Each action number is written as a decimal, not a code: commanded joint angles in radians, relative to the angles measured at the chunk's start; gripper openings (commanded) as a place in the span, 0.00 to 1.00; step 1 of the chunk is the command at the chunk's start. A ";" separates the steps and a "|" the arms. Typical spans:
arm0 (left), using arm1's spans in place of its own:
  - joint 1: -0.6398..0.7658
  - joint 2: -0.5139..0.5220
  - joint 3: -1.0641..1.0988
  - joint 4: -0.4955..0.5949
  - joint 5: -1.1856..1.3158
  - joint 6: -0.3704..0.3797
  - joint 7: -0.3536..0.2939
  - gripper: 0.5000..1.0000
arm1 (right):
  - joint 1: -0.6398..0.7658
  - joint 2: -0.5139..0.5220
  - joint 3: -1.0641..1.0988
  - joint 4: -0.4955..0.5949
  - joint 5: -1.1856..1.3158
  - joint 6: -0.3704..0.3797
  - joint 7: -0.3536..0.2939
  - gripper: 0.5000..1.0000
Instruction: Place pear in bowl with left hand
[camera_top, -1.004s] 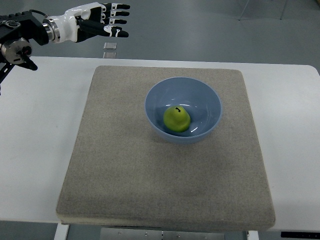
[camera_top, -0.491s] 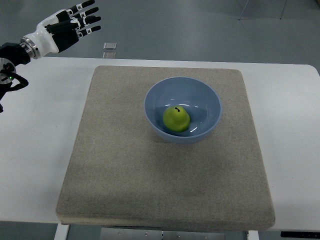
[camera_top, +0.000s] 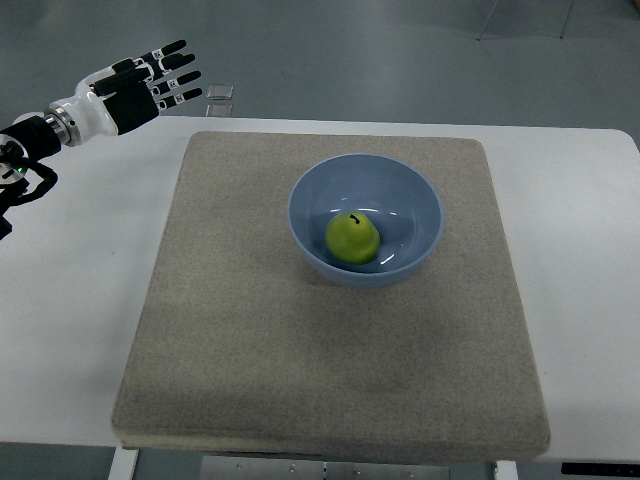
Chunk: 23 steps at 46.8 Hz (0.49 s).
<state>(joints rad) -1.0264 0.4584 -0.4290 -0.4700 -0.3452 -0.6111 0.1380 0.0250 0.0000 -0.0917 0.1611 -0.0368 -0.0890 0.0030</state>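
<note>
A green pear (camera_top: 353, 238) lies inside the light blue bowl (camera_top: 312, 196), stem end up. The bowl stands on a grey felt mat (camera_top: 300, 360), right of the mat's middle and toward the back. My left hand (camera_top: 160, 80) hovers at the top left, over the table's far edge, well away from the bowl. Its fingers are spread and hold nothing. The right arm does not show.
The mat covers most of the white table (camera_top: 70, 300). A small clear square object (camera_top: 220, 92) lies on the floor beyond the table's far edge, just right of my left hand.
My left hand has pulled back to the left and come lower in the picture, staying open. The pear and bowl have not moved.
</note>
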 joint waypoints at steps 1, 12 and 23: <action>0.003 0.000 -0.027 -0.001 -0.006 0.000 0.015 0.99 | -0.001 0.000 0.004 0.000 0.002 0.000 0.000 0.85; 0.006 -0.001 -0.034 -0.001 -0.006 0.000 0.029 0.99 | -0.001 0.000 0.003 0.000 0.005 0.002 0.000 0.85; 0.006 -0.012 -0.034 -0.001 -0.005 0.000 0.029 0.99 | -0.001 0.000 0.003 0.000 0.005 0.000 0.000 0.85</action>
<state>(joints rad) -1.0201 0.4490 -0.4633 -0.4721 -0.3513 -0.6107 0.1673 0.0245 0.0000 -0.0890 0.1611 -0.0321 -0.0874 0.0030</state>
